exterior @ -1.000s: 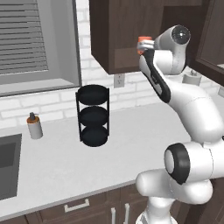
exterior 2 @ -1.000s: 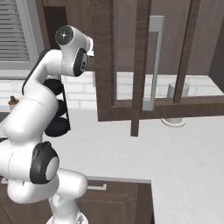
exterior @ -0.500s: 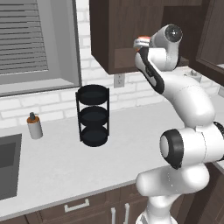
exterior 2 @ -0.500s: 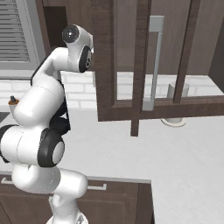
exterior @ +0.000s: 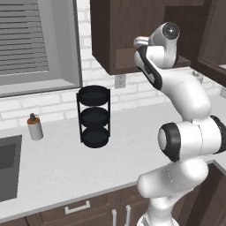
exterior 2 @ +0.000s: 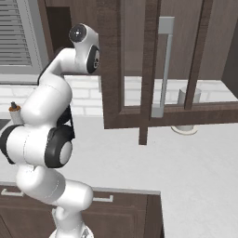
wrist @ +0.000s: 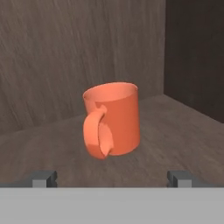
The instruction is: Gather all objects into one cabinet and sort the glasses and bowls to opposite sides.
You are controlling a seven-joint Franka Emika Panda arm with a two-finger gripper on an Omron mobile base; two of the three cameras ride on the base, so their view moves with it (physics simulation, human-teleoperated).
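Standing wide apart, the pincer [wrist: 112, 177] shows its two dark fingertips [wrist: 44, 177] at the near edge of the hand view, clear of everything and holding nothing. Just beyond them an orange mug [wrist: 112, 126] sits upright on the wooden cabinet shelf [wrist: 175, 127], handle turned toward the camera, near the inner corner where the back wall meets a darker side panel; this placement suggests the mug is set to one side of the cabinet [exterior: 114, 39] for sorting. From the left base view the arm reaches up into the open cabinet above the tabletop [exterior: 66, 163], where a black three-tier rack [exterior: 93, 116] and a small bottle [exterior: 34, 127] stand apart. Compared with a second ago, the arm has swung further into the cabinet and an orange object no longer shows at the hand.
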